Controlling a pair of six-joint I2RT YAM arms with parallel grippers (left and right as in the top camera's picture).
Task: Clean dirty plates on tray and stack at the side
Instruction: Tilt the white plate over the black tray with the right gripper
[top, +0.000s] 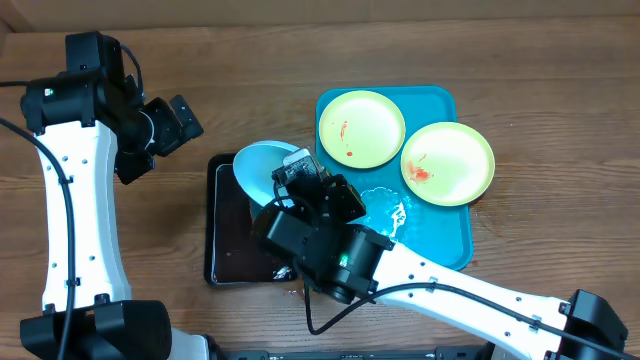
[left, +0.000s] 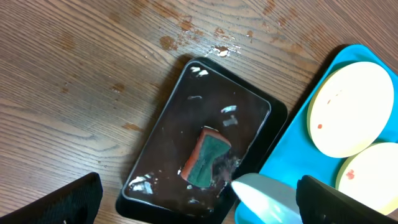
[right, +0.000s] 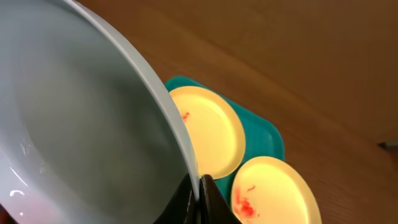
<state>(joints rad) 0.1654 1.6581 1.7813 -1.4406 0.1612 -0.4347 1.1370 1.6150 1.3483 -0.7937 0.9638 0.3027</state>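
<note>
The right gripper (right: 199, 186) pinches 1 plate (top: 258, 170) by its rim, tilted above the black tray (left: 171, 124) with the sponge (left: 206, 157). 2 smeared plates (top: 360, 128) lie on the turquoise tray (top: 445, 232). The left gripper (top: 178, 122) is spread (holding nothing). I think such a thin edge grip may let the plate slip.

The right jaws grip the first plate (top: 262, 170) by its rim above the sponge tray (top: 225, 240), which has the sponge (left: 207, 157) in it, while ahead and to their right the second plate (top: 360, 128) and third plate (top: 447, 163) lie side by side on the tray (top: 440, 235), all on the bench (top: 250, 60).
</note>
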